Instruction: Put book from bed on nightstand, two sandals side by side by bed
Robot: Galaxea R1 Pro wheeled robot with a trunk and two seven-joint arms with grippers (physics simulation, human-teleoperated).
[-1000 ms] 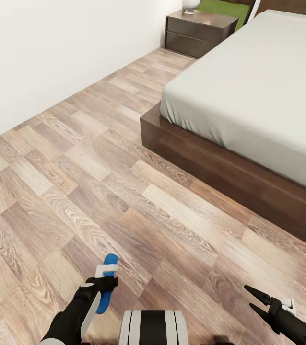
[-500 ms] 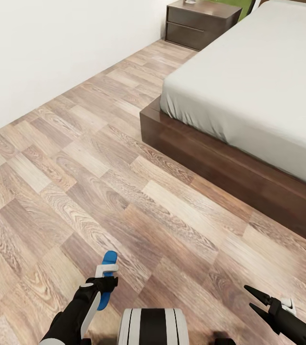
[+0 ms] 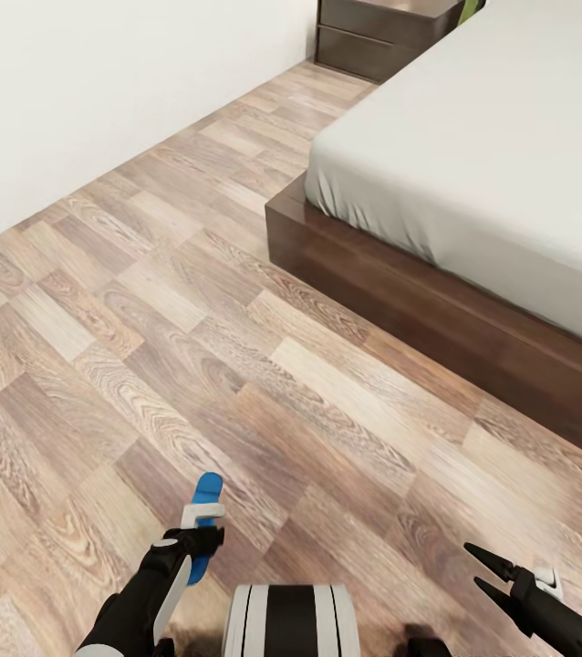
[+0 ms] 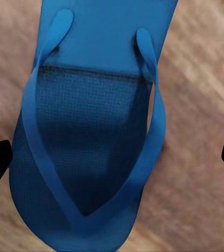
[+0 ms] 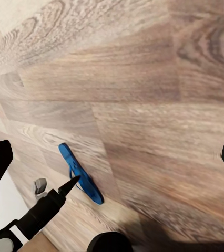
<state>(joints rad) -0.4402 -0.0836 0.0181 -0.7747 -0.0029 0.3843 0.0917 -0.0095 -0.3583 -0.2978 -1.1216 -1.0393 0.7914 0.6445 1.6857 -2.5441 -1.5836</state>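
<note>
Across the last second the whole head view slides: the nightstand (image 3: 382, 32) climbs toward the top edge and the bed (image 3: 473, 164) shifts with it, so it is the camera tilting down, not the furniture moving. Both arms sit in the same place in the picture, unchanged. My guess is that the robot is leaning down to pick up the sandal.

At the left, the left gripper (image 3: 202, 538) hangs low over the floor, forearm angled up and forward, open above one blue sandal (image 3: 204, 525), which lies flat; its wrist view looks onto the straps. At the right, the right gripper (image 3: 484, 568) is empty, jaws parted, pointing forward. The book and second sandal are not seen
</note>
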